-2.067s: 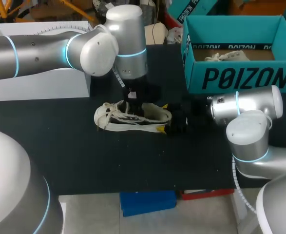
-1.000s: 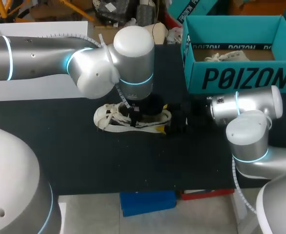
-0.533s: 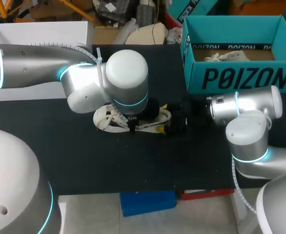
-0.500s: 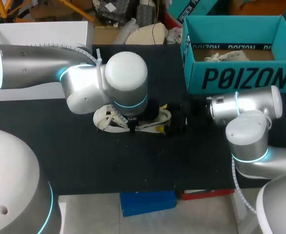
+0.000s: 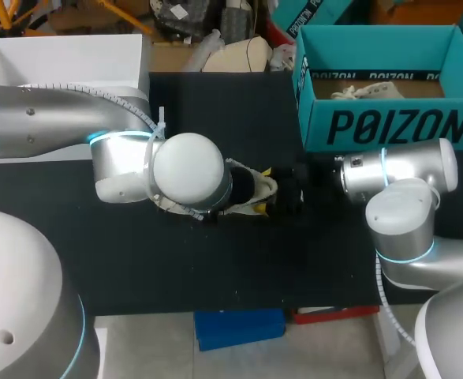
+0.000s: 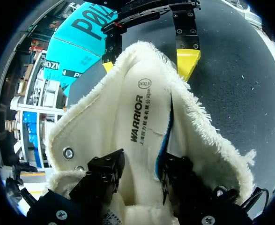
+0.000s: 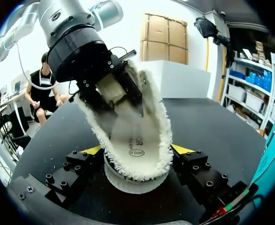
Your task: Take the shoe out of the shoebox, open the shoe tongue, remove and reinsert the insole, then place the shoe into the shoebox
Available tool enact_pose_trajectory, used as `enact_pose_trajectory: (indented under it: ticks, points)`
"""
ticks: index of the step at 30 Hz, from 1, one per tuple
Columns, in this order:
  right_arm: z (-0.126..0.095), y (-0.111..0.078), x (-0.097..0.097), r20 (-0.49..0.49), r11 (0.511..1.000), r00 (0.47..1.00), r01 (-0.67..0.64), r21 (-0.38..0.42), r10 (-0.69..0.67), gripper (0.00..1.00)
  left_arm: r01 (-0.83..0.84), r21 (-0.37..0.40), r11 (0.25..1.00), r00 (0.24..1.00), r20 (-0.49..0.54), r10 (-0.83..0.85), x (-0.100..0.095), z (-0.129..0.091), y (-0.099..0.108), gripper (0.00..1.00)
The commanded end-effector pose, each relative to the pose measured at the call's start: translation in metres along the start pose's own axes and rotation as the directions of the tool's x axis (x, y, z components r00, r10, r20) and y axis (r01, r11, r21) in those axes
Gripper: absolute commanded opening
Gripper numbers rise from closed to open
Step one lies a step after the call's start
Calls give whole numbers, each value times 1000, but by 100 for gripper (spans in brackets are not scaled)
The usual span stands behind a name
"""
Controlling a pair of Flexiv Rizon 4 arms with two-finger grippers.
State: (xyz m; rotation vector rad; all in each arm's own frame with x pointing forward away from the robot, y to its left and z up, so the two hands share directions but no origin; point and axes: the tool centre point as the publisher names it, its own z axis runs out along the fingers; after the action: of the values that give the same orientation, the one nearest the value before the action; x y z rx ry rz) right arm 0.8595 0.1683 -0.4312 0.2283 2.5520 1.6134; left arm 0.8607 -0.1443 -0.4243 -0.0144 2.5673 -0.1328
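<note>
L gripper [image 6: 139,165] sits down inside the white shoe [image 6: 210,140], fingers pinched on the front end of the insole [image 6: 137,110]; insole's heel end lies in the shoe. Shoe stands upright near mid table [image 5: 215,260], heel toward the right edge. R gripper [image 7: 137,151] clamps the heel from both sides, yellow tips against the fuzzy collar. Teal shoebox [image 5: 389,126] is open at the far right corner, apart from the shoe.
</note>
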Motion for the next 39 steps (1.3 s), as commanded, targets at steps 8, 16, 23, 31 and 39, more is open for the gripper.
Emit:
enact_pose_trajectory:
  ticks: [8, 16, 23, 31, 39]
  points:
    - [1, -3, -1, 1, 1000, 1000, -2, 0, 2, 0, -48, -25, 999, 997, 58, 50, 10, 88, 0, 0]
    - [1, -3, -1, 1, 1000, 1000, -2, 0, 2, 0, -68, -19, 997, 993, -100, 66, -11, 40, -2, 0]
    - [1, -3, -1, 1, 1000, 1000, -2, 0, 2, 0, -138, -19, 990, 968, -216, 131, -23, 8, -5, 0]
    - [1, -3, -1, 1, 1000, 1000, -2, 0, 2, 0, -174, 27, 984, 921, -350, 172, -24, -1, -9, 0]
    - [1, -3, -1, 1, 1000, 1000, -2, 0, 2, 0, -120, 97, 988, 889, -433, 151, -36, -16, -8, 0]
